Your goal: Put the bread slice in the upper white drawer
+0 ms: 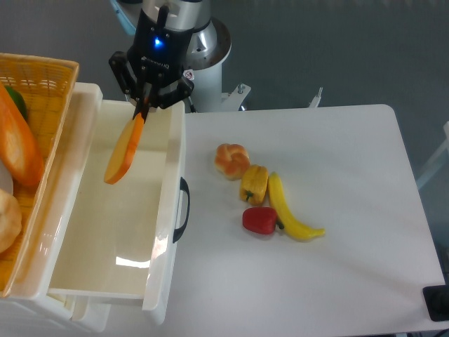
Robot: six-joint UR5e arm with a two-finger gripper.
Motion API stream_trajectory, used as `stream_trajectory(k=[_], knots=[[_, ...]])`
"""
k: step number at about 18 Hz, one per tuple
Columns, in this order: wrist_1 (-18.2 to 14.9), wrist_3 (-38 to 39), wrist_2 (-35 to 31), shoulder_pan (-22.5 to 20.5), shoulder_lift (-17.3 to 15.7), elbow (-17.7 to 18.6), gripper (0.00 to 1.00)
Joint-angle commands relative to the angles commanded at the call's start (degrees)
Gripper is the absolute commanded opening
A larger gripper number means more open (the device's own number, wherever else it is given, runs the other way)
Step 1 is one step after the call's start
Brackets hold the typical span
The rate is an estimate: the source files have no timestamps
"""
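The bread slice (124, 152) is thin and orange-tan. It hangs edge-on from my gripper (142, 110), tilted down to the left, above the inside of the upper white drawer (168, 232). The gripper is shut on the slice's top edge. The drawer is pulled open, glossy white, with a dark curved handle (182, 209) on its front. The slice does not touch the drawer floor.
A yellow wicker basket (42, 77) with a long orange baguette (19, 146) and a bun (7, 219) sits at the left. On the table lie a round bun (232, 160), a yellow pepper (255, 184), a red pepper (260, 220) and a banana (289, 209).
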State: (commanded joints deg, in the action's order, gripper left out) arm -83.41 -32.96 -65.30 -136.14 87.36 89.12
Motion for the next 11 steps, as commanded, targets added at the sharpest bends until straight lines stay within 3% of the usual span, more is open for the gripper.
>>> stream_trajectory(k=[1, 2, 11], knots=[[0.26, -0.09, 0.00, 0.00, 0.17, 0.00, 0.69], [0.79, 0.00, 0.09, 0.09, 0.44, 0.00, 0.73], [1.84, -0.09, -1.57, -0.08, 1.05, -0.53, 0.76]])
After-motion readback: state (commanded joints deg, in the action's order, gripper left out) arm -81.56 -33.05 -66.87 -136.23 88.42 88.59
